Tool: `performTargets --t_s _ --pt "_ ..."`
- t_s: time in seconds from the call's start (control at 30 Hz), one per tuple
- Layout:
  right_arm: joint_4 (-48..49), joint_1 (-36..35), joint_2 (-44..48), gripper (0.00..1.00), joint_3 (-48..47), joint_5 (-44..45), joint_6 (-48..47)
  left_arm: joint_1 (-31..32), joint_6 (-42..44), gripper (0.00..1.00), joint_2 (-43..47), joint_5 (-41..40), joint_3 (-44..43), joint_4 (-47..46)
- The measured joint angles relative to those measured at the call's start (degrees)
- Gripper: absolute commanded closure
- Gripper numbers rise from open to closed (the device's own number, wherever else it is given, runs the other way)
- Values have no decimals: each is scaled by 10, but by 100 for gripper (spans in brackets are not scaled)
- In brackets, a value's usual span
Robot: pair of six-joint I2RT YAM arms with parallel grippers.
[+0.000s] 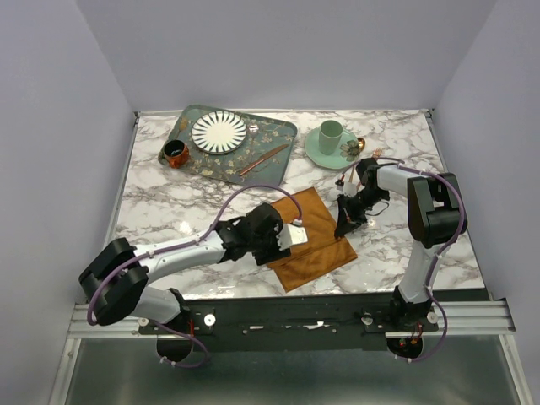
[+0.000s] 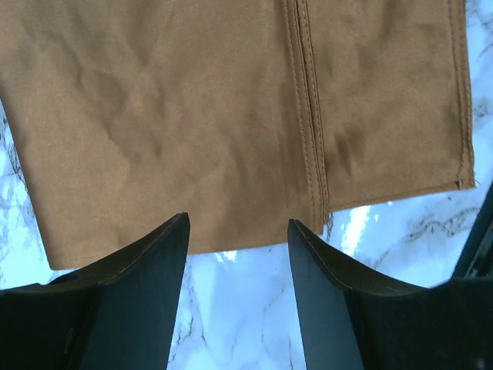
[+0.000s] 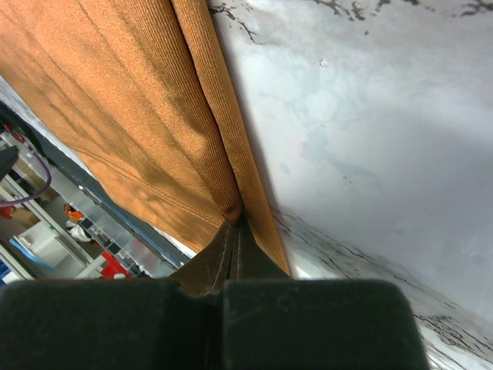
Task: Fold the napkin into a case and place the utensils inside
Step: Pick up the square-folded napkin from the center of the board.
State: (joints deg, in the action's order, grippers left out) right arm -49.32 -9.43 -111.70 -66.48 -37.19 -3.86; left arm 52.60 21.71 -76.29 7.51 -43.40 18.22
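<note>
The rust-orange napkin (image 1: 321, 249) lies partly folded near the middle front of the marble table, with a stitched hem running along it (image 2: 192, 116). My right gripper (image 1: 344, 221) is shut on the napkin's right edge, pinching a fold of cloth (image 3: 131, 100) between its tips (image 3: 235, 231). My left gripper (image 1: 285, 240) is open and empty at the napkin's left edge, and bare marble shows between its fingers (image 2: 239, 223). One copper utensil (image 1: 263, 159) lies on the tray. A copper spoon (image 1: 361, 145) lies by the saucer.
A patterned green tray (image 1: 283, 135) at the back holds a striped plate (image 1: 219, 132) and a small dark-red cup (image 1: 175, 153). A mint cup (image 1: 330, 133) stands on a mint saucer (image 1: 316, 150) at the back right.
</note>
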Motion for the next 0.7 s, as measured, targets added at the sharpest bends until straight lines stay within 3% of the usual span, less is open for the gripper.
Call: performTargets --t_s 0.2,0.47,0.7 --pt "0 0 0 99 0 0 0 56 -24 36 -47 -68 1 -40" --pt "0 0 0 99 0 0 0 99 -39 35 -103 -83 -12 -54" --pt "0 0 0 99 0 0 0 105 -44 48 -125 -91 -19 -68"
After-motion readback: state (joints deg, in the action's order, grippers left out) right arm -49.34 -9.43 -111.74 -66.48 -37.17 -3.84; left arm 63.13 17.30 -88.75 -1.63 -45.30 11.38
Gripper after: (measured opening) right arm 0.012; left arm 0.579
